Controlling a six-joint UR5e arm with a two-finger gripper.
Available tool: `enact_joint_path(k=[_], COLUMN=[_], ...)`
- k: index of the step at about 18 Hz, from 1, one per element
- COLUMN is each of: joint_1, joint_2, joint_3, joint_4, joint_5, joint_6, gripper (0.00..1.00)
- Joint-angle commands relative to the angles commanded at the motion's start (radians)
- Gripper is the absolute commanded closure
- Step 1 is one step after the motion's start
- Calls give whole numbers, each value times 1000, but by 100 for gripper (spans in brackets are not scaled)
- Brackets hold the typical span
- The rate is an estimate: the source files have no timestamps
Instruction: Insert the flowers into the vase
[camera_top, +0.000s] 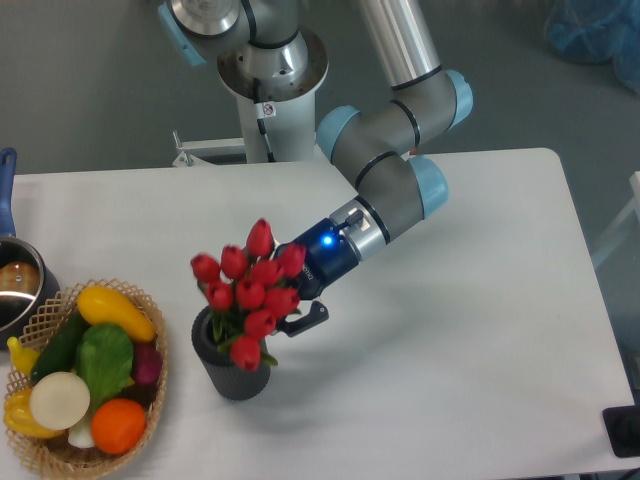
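Now releasing: jaws (292, 318) opening around the flowers (245, 290), stems in the vase (232, 365) mouth; next, probably open fully, then back away.

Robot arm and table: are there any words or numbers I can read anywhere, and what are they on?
No text reads clearly.
Small white sticker with a red mark on the robot base: too small and blurred to read.
Dark body of the end effector: only a blue light, no readable letters.
Vase, flowers, basket: no writing visible.
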Motion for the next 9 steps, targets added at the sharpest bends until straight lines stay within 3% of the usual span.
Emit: enact_joint_path(k=[4,9], joint_1=[-2,5], joint_2=[0,8], joint_3=[3,6], joint_4=[0,-2], joint_5=[-2,0], joint_6=[2,-2], gripper=[1,0])
